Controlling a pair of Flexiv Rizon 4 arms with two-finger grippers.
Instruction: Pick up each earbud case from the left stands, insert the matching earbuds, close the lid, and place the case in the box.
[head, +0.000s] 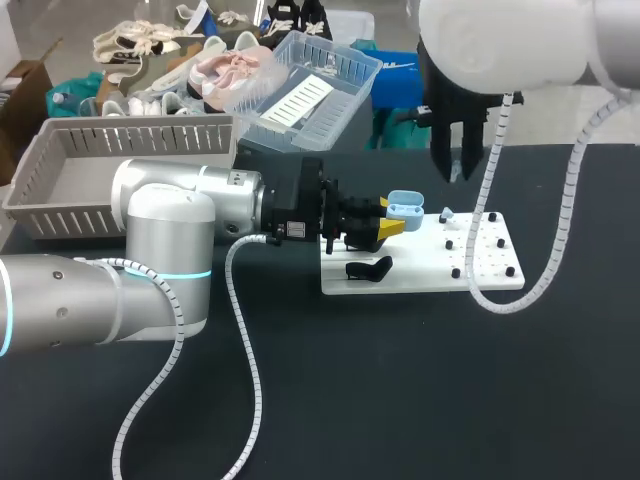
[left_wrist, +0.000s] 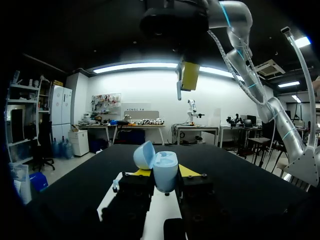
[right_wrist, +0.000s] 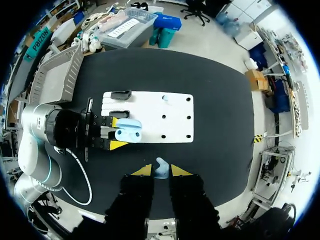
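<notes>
At the desk's (head: 300, 400) back left corner sits a grey basket (head: 60, 165). Over the white board (head: 420, 278) in the middle, the left claw (head: 388, 226) squeezes the open blue earbud case (head: 404, 206). High above the desk, the right claw (right_wrist: 161, 171) pinches one small earbud (right_wrist: 161, 167).

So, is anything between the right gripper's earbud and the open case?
Nothing visible. The earbud in the right gripper hangs above the open case, which the left gripper holds over the white board.
</notes>
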